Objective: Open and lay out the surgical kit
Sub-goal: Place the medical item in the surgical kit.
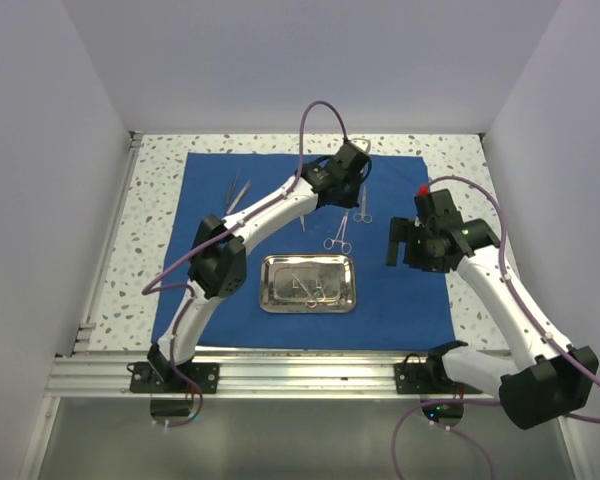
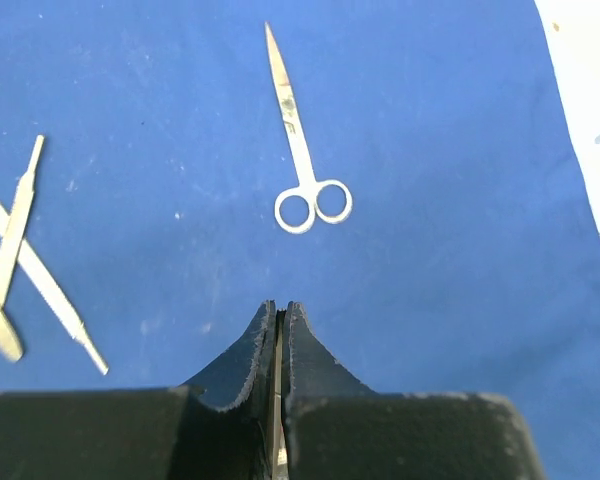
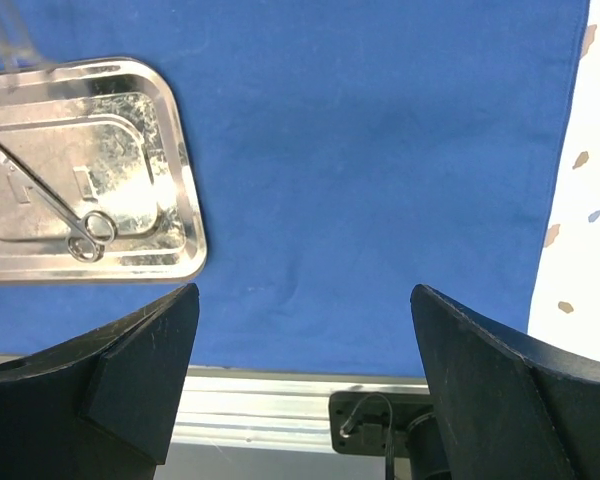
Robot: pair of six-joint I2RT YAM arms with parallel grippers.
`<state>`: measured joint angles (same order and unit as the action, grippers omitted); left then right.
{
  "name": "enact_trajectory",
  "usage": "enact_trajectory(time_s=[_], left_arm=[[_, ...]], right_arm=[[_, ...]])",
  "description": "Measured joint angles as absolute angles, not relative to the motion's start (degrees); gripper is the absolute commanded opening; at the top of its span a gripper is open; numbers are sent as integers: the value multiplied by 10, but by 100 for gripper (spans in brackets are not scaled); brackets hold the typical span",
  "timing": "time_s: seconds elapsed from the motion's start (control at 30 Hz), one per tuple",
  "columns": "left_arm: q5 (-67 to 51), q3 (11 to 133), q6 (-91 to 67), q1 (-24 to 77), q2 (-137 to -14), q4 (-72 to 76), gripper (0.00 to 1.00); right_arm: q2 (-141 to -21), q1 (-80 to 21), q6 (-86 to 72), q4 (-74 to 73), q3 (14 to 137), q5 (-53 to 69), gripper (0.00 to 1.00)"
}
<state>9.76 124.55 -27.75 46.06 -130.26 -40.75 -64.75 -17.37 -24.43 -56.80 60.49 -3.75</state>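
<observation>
The blue cloth wrap (image 1: 410, 290) is seen spread flat on the speckled desk (image 1: 150, 200), w/ the steel tray (image 1: 266, 284) set on its near-centre part. The left gripper (image 2: 280, 306) is held over the far centre of the cloth, fingers pressed together. A thin silver piece (image 2: 277, 400) seems clamped between them, but most of it is hidden. The left wrist view resolves the scissors (image 2: 298, 140) just ahead, rings towards the gripper, and crossed tweezers (image 2: 15, 235) cut off at the left edge. The right gripper (image 3: 305, 290) is held w/ fingers wide apart over the cloth, right of the tray. A ring-handled instr. (image 3: 50, 195) in the tray is shown clearly by the right wrist view only.
</observation>
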Motion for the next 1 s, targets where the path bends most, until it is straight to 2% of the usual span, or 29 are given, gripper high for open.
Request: enact_trajectory(time_s=[0.2, 0.5, 0.53, 0.57, 0.63, 0.67, 0.9, 1.0], left_arm=[[129, 1231, -294, 458, -1346, -328, 0], [180, 1300, -291, 454, -1433, -165, 1], [184, 1305, -289, 454, -1439, -147, 8], [189, 1313, -288, 454, -1446, -133, 37], [196, 1326, -278, 453, -1458, -109, 70], [200, 1327, -278, 453, -1459, -98, 99], [218, 1317, -256, 449, -1451, -60, 100], [229, 1267, -237, 448, -1406, -59, 100]], right_arm=[[-608, -174, -249, -596, 594, -44, 91], [-577, -174, -250, -641, 590, -53, 91], [-577, -174, -250, -643, 590, -54, 91], [-577, -173, -250, -645, 590, -55, 91], [-577, -174, -250, -649, 590, -55, 91], [-577, -174, -250, -650, 590, -55, 91], [-578, -174, -246, -648, 599, -48, 90], [-585, -175, -241, -634, 629, -17, 90]])
